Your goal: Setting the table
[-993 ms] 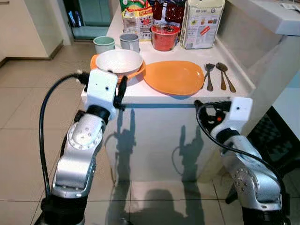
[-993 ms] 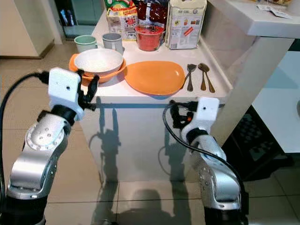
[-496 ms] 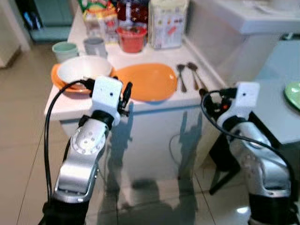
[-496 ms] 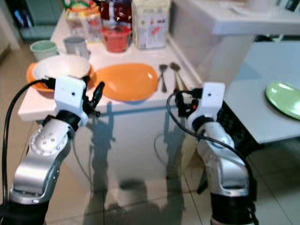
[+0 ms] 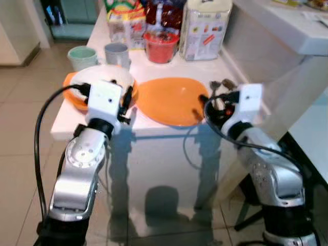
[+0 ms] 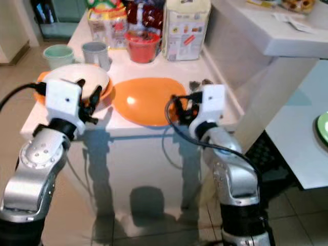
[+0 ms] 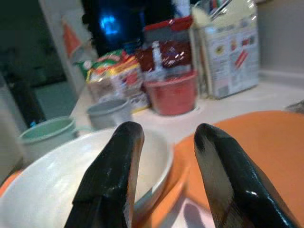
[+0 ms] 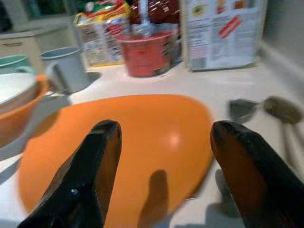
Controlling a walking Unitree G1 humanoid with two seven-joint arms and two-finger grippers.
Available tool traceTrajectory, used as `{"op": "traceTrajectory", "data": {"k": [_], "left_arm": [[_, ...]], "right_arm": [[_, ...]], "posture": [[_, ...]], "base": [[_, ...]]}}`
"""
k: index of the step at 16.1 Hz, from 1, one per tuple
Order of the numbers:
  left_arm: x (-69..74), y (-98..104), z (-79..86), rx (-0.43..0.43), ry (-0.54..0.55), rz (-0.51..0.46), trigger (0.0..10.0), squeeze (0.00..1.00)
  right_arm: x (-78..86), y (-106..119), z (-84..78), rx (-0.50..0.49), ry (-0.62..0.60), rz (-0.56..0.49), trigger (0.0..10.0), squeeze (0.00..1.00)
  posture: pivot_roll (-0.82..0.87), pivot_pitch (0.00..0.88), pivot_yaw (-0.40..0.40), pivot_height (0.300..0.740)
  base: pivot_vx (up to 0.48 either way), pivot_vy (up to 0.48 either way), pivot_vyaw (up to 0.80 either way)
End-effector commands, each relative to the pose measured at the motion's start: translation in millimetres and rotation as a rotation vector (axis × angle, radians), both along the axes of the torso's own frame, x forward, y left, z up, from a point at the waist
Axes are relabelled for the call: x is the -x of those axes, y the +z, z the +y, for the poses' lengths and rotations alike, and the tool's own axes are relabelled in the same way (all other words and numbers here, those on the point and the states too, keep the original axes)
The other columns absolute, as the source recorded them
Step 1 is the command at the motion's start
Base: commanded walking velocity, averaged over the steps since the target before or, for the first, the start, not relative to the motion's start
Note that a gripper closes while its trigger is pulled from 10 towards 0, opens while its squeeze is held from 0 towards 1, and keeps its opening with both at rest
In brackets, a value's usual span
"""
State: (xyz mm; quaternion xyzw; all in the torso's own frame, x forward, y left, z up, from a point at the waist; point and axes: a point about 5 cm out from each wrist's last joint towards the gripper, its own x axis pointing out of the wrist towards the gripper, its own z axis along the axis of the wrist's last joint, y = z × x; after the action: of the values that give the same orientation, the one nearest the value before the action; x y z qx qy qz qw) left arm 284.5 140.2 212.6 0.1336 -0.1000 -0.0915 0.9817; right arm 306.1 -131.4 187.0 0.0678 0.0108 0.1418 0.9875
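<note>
The right gripper [image 6: 180, 107] has moved in from the counter edge to the orange plate [image 6: 146, 100] rim, fingers spread (ready to grasp). The left gripper [image 5: 127, 100], also released, hovers beside the white bowl [image 5: 102, 77].

bowl [image 5: 102, 78] left of plate [image 5: 171, 100] on counter [image 5: 136, 128], spoons [image 5: 220, 86] right, cups [image 5: 100, 54] behind bowl
</note>
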Motion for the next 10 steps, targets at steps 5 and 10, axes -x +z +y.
{"op": "traceTrajectory", "data": {"k": [5, 10], "left_arm": [[3.5, 15.5, -14.3, -0.001, -0.089, -0.058, 10.0, 0.00], [3.2, 18.4, -18.2, -0.008, -0.125, -0.065, 10.0, 0.00]], "right_arm": [[3.3, -6.8, -10.4, -0.016, -0.037, 0.035, 10.0, 0.00], [4.4, -9.4, -5.2, -0.019, -0.019, 0.046, 10.0, 0.00]], "posture": [[0.06, 0.000, -0.048, 0.740], [0.06, 0.000, -0.050, 0.740]], "base": [[0.325, 0.000, -0.45], [0.325, 0.000, 0.00]]}}
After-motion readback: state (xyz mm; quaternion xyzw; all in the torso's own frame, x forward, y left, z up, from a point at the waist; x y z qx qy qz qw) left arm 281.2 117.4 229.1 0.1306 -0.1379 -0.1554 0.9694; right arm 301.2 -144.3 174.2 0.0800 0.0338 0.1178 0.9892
